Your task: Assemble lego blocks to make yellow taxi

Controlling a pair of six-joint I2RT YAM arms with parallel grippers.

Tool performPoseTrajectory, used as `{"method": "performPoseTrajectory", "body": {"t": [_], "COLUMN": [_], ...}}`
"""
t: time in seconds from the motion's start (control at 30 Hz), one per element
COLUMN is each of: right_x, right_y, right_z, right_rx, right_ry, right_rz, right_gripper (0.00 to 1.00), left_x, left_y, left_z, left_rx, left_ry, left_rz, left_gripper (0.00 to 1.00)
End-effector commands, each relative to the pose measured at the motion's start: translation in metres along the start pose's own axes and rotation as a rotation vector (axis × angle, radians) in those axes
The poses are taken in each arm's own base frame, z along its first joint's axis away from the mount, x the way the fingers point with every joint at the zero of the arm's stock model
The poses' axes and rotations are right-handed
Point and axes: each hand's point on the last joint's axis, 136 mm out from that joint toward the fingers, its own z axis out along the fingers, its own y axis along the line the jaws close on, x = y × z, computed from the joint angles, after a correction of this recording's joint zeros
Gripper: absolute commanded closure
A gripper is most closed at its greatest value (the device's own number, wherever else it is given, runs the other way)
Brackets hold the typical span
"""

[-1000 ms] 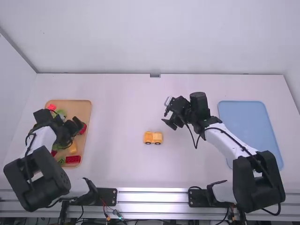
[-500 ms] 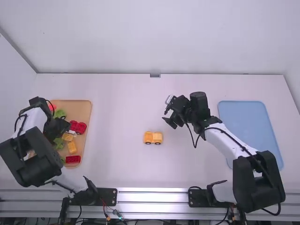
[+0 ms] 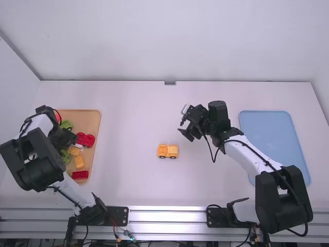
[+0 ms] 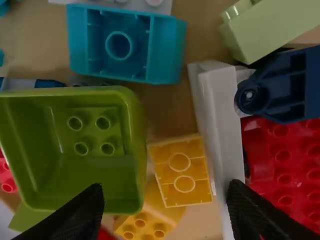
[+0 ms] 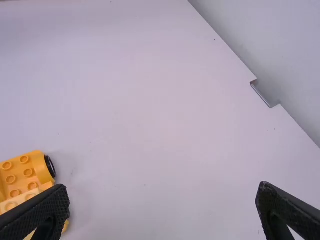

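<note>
No readable print
No text, label, brand, number or sign can be read in the high view, the left wrist view or the right wrist view.

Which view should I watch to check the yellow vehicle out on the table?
The high view: it shows the yellow vehicle whole, with two dark wheels. The right wrist view enlarges its studs but crops it at the edge, and the right pincer covers part.
</note>
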Motion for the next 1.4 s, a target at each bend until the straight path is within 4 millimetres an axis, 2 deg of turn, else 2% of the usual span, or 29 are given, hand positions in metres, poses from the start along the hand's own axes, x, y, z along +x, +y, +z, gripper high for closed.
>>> {"method": "performPoseTrajectory", "body": {"t": [0.0,0.2,0.23,0.3,0.4,0.53,0.6,0.73,0.77,0.97,1.37], "right_x": [0.001,0.0,0.001,0.002,0.003,0.005,0.007,0.01,0.011,0.01,0.01], "right_y": [0.0,0.001,0.0,-0.002,-0.001,-0.003,-0.005,-0.008,-0.008,-0.004,-0.004], "right_z": [0.0,0.001,0.001,0.0,0.001,0.0,-0.001,-0.003,-0.003,-0.002,-0.002], "right_rx": [0.001,-0.001,0.002,0.01,0.011,0.016,0.02,0.023,0.024,0.014,0.013], "right_ry": [0.002,0.002,0.004,0.009,0.016,0.02,0.022,0.029,0.031,0.032,0.033], "right_rz": [0.01,0.008,0.008,0.01,0.008,0.016,0.021,0.031,0.033,0.022,0.027], "right_gripper": [0.01,0.01,0.01,0.01,0.02,0.02,0.01,0.01,0.02,0.01,0.01], "left_x": [0.01,0.005,0.001,-0.001,0.002,0.007,0.014,0.021,0.024,0.031,0.027], "left_y": [0.006,0.004,0.002,-0.002,-0.007,-0.002,0.001,0.004,0.006,0.009,0.003], "left_z": [0.01,0.004,0.0,-0.005,-0.013,-0.016,-0.013,-0.007,-0.006,-0.001,0.025], "left_rx": [-0.04,-0.035,-0.028,-0.01,0.017,-0.005,-0.019,-0.028,-0.033,-0.049,-0.006], "left_ry": [0.033,0.027,0.018,0.02,0.055,0.077,0.098,0.119,0.124,0.143,0.075], "left_rz": [-0.002,-0.001,-0.006,-0.037,-0.072,-0.043,-0.042,-0.041,-0.047,-0.08,-0.083], "left_gripper": [0.36,0.37,0.31,0.31,0.23,0.26,0.25,0.39,0.4,0.4,0.4]}}
